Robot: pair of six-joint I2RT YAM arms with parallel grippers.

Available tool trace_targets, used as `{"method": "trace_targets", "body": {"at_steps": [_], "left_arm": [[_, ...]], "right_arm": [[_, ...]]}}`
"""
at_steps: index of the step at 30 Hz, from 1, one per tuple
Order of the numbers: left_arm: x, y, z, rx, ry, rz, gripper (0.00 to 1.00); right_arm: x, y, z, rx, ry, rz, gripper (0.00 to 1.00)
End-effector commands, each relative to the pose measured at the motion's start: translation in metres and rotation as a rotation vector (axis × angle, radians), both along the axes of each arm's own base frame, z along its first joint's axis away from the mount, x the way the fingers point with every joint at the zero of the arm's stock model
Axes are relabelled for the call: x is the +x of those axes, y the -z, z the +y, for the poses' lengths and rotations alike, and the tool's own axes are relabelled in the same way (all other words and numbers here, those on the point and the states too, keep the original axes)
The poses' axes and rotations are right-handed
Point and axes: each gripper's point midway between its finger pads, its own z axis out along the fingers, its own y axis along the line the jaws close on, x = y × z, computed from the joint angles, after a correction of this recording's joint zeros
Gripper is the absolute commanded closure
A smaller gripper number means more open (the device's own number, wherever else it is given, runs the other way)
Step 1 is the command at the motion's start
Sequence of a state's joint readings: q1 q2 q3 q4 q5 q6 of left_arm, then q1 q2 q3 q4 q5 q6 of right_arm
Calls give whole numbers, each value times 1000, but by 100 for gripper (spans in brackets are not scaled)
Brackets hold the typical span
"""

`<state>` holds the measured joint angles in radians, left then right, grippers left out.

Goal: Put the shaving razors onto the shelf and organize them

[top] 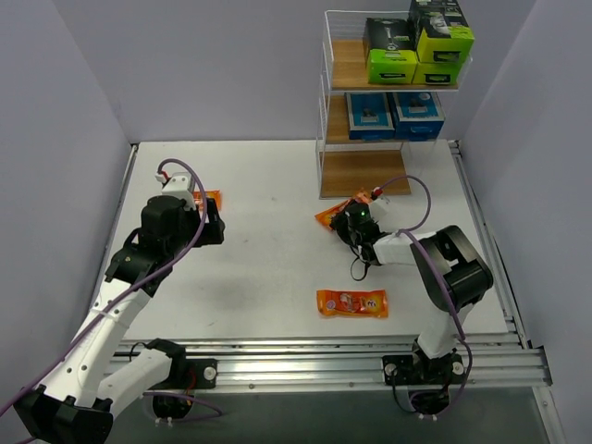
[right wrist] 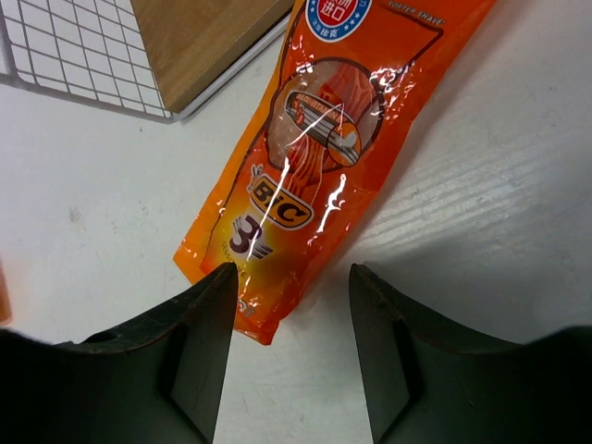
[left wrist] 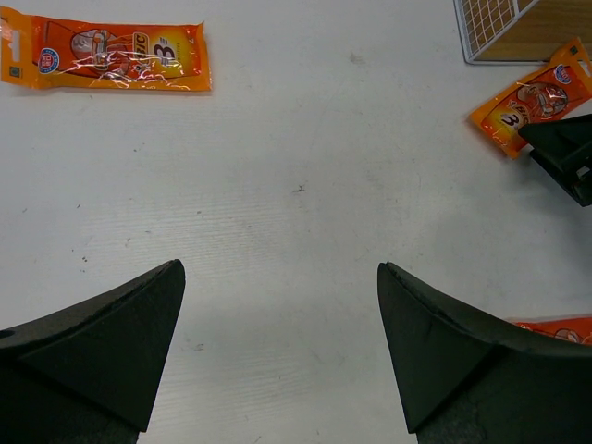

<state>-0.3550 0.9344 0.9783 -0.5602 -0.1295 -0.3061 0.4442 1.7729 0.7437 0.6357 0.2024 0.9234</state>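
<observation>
Three glossy orange razor packets lie on the white table. One [top: 351, 302] is in front of the right arm and shows in the left wrist view [left wrist: 106, 55]. One [top: 212, 197] lies beside my left gripper [top: 215, 222], which is open and empty [left wrist: 277, 268]. The third [top: 329, 215] lies by the shelf's foot; my right gripper [top: 346, 224] is open just above its lower corner [right wrist: 314, 139], the jaws [right wrist: 291, 287] straddling that corner. The shelf [top: 388, 88] holds black-and-green boxes [top: 416, 42] on top and blue boxes [top: 395, 113] on the middle tier.
The shelf's bottom wooden board [top: 356, 171] is bare; its corner and white wire side [right wrist: 74, 46] show close to the right gripper. Grey walls enclose the table on the left, back and right. A metal rail [top: 370, 365] runs along the near edge.
</observation>
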Motion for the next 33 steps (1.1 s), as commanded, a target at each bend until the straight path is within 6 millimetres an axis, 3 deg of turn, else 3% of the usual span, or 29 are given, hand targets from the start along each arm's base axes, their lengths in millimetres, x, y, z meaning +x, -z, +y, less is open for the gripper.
{"method": "trace_targets", "body": {"at_steps": [1,17,22,33], "left_arm": [[3,-12,-6,-20,24,-47,6],[2,-12,-8,-18,32,-44,6],[2,-12,-9,-17,36,-44,6],[1,-12,-11,-18,41,-44,6]], "right_arm": [[12,-1,-6,24,68,10,52],[24,24,-20,4,163,101,51],[29,28,-20,9,159,105,60],[36,30,-23,28,180,98,68]]}}
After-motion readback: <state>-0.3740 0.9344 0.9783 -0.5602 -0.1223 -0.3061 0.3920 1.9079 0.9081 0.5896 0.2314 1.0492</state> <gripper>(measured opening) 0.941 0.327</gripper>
